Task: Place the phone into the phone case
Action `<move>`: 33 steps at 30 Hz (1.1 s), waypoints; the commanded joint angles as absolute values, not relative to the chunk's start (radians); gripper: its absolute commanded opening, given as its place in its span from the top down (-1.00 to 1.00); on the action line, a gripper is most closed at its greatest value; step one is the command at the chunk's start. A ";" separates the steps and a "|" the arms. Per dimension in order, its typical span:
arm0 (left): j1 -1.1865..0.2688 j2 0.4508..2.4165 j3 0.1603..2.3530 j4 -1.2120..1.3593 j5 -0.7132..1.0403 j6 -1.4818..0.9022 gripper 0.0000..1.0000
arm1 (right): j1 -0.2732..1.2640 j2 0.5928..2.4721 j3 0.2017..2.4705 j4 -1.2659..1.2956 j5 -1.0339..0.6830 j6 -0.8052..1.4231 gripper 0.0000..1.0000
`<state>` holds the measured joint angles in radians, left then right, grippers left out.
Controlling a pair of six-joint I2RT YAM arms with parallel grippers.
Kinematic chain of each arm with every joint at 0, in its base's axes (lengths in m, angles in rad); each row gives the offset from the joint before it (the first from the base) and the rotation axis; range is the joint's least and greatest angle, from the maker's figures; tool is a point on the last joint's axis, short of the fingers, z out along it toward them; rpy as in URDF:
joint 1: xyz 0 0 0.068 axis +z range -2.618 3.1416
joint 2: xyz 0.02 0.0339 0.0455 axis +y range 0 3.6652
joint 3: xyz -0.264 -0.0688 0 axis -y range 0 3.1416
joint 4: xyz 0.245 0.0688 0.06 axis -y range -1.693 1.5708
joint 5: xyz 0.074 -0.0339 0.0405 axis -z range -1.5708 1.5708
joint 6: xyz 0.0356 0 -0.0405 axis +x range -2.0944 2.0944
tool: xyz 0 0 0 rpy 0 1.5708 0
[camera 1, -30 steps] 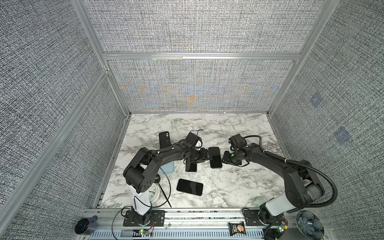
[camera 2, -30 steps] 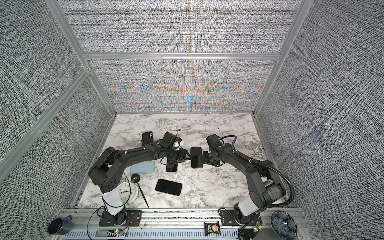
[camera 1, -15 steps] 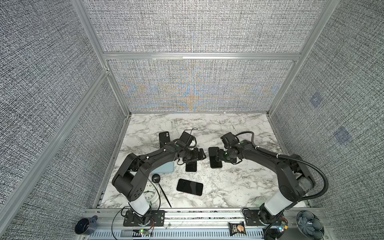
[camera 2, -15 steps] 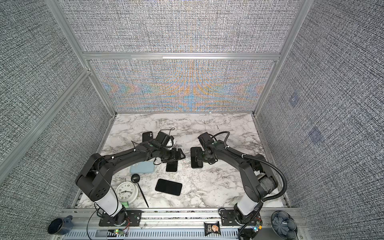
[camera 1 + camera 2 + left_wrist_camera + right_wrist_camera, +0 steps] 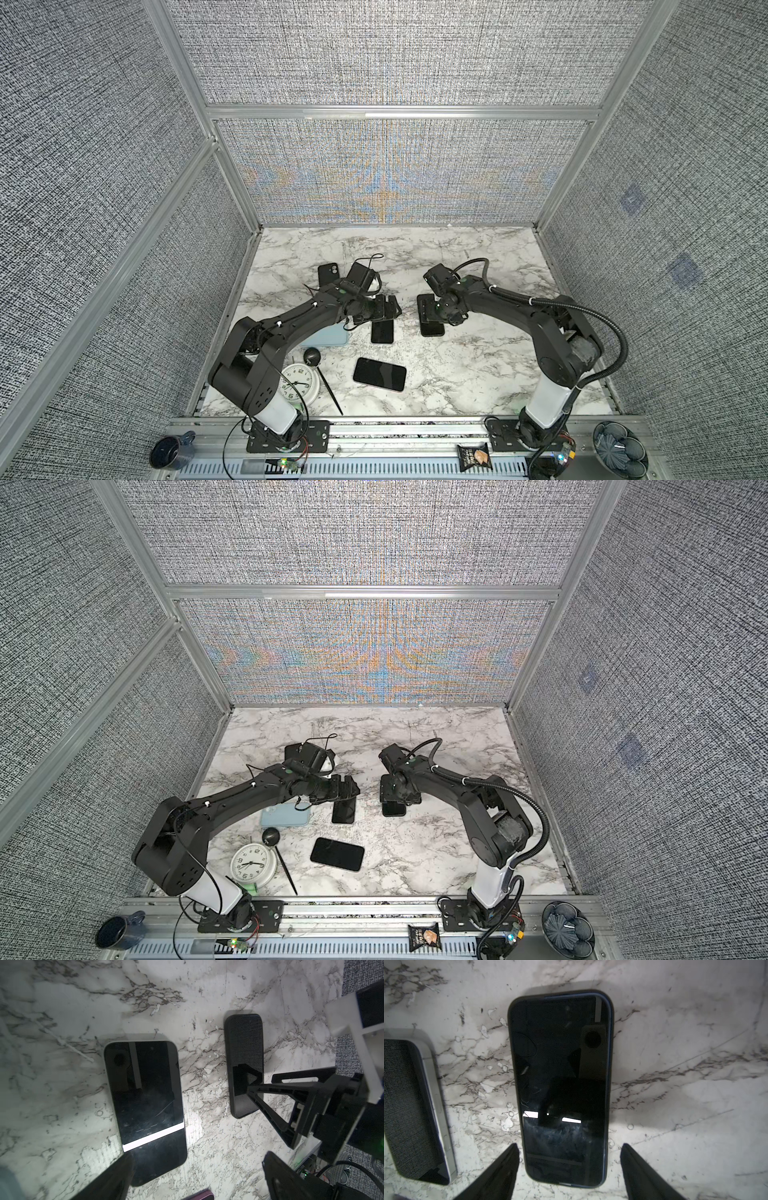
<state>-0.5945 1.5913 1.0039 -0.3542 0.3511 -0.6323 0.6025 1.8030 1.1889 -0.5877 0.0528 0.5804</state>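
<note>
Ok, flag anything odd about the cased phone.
The phone lies flat in its case, and I see nothing odd about how it is seated.

1. Table [image 5: 478,374]: white marble, grey-brown veins.
2. Phone [image 5: 560,1084]: black screen, blue edge; phone case [image 5: 513,1002]: black.
3. Second phone [image 5: 145,1095]: black screen, silver rim.
4. Walls [image 5: 395,54]: grey weave.
5. Clock [image 5: 297,382]: white face.

Marble tbl [image 5: 478,374], cased phone [image 5: 560,1084], silver-edged phone [image 5: 145,1095], 3rd phone [image 5: 379,374], blk case [image 5: 328,273], blue case [image 5: 328,337], clock [image 5: 300,380]
</note>
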 commanded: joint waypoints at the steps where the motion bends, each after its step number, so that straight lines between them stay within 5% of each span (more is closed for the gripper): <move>1: -0.577 1.589 1.018 -0.366 0.374 -0.614 -0.96 | 0.604 1.829 1.222 -0.632 0.089 0.584 -0.59; 33: -0.553 1.621 1.049 -0.338 0.413 -0.605 -0.96 | 0.632 1.940 1.322 -0.660 0.138 0.562 -0.72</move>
